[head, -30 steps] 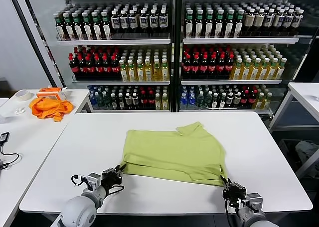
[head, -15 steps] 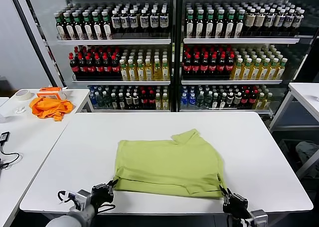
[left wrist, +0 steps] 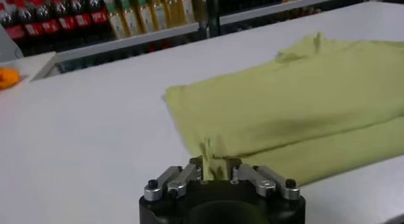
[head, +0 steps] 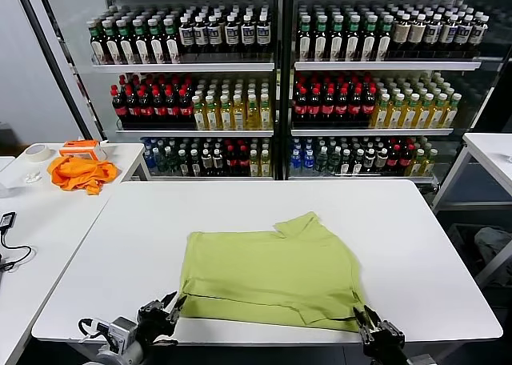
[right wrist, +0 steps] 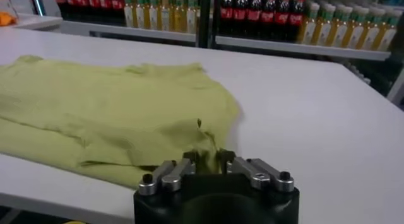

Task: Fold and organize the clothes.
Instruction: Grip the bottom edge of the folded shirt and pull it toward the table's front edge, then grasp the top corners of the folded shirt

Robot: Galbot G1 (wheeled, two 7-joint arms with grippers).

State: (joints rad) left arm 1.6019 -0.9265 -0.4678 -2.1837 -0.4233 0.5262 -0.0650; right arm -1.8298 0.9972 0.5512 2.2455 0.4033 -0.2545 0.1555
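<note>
Lying across the near half of the white tabletop (head: 416,245), the lime yellow-green T-shirt (head: 268,273) is already doubled over once: a second layer of cloth shows along its near hem, and a sleeve or collar part pokes up at the far edge. No white print shows on the side facing up. The left gripper (head: 164,313) sits at the shirt's near left corner and the right gripper (head: 370,323) at the near right corner, both right at the tabletop's front edge. From the left wrist view, a small peak of green cloth stands up between the left gripper's fingers (left wrist: 170,179), which look parted rather than pinched tight; whether they hold the fabric or are letting it go, I cannot tell. The right wrist view gives much the same: a tuft of cloth rises by the right gripper's fingers (right wrist: 255,170), which stand somewhat apart, and the hold is equally unclear. By my reckoning the task is partway along, with one fold made and the garment roughly squared. What seems left is at least one more fold to make a compact bundle, then tidying it into place. An orange cloth (head: 78,173) lies untouched on the side table (head: 120,153) to the left, well apart.
</note>
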